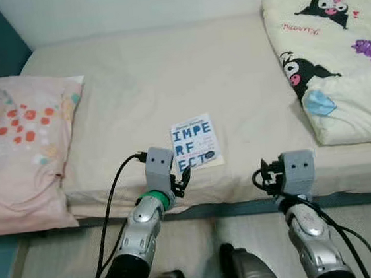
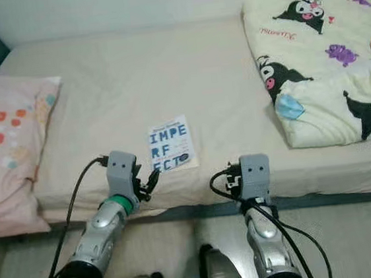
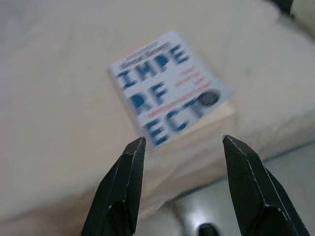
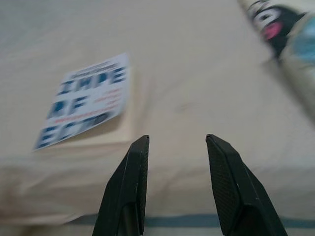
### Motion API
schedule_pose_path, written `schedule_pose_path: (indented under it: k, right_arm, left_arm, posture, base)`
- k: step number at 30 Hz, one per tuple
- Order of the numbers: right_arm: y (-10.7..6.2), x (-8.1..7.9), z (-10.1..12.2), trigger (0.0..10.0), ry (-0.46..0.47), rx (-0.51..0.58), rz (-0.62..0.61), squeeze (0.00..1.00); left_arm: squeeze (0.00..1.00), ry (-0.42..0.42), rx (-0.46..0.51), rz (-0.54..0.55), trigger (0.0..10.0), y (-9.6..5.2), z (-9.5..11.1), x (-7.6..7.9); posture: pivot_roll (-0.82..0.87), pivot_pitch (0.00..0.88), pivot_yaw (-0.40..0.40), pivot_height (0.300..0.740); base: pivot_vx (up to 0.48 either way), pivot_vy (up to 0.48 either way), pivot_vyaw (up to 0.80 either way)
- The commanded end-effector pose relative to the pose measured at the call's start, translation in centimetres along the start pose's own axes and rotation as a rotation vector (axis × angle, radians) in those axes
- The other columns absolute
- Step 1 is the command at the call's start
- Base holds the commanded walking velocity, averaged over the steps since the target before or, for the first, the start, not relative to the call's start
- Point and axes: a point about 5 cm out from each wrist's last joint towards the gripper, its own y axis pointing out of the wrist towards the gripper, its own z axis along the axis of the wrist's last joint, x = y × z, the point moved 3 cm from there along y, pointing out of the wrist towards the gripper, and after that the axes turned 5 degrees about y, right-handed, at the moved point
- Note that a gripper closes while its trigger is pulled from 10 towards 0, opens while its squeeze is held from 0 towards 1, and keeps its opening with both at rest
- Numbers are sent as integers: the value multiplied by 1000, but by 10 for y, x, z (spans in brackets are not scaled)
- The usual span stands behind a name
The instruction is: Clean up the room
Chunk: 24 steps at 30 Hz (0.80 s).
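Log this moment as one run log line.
left gripper: open, just short of book | right gripper: open, at bed edge | book: flat near edge | pillow: robot's left | blanket: right

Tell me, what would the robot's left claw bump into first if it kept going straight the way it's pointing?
Most likely the book. The left claw is open and aimed at the book's near corner at the bed's edge. Depth is hard to judge, so it might brush the sheet first.

Both my arms reach forward, raised side by side. My left gripper (image 3: 179, 142) has its fingers spread apart. My right gripper (image 4: 177, 140) has its fingers parted too, holding nothing.
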Motion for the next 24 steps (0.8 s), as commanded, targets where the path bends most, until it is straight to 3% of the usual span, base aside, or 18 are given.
schedule_pose_path:
  k: [1, 20, 24]
  right_arm:
    - [-3, 4, -6, 10000, 11, -26, -17, 0]
    - [-4, 5, -6, 10000, 15, -22, -25, 0]
    - [-3, 7, -3, 10000, -11, 2, -32, 0]
  left_arm:
    - [0, 5, -24, -1, 10000, -3, -9, 1]
    - [0, -77, -6, 14, 10000, -8, -12, -2]
    - [0, -56, 17, 42, 10000, -11, -12, -6]
  posture:
    - [-15, 161, 126, 740]
    - [-14, 159, 119, 740]
    - [-17, 159, 113, 740]
  base:
    - [0, 0, 0]
    - [0, 0, 0]
    - [0, 0, 0]
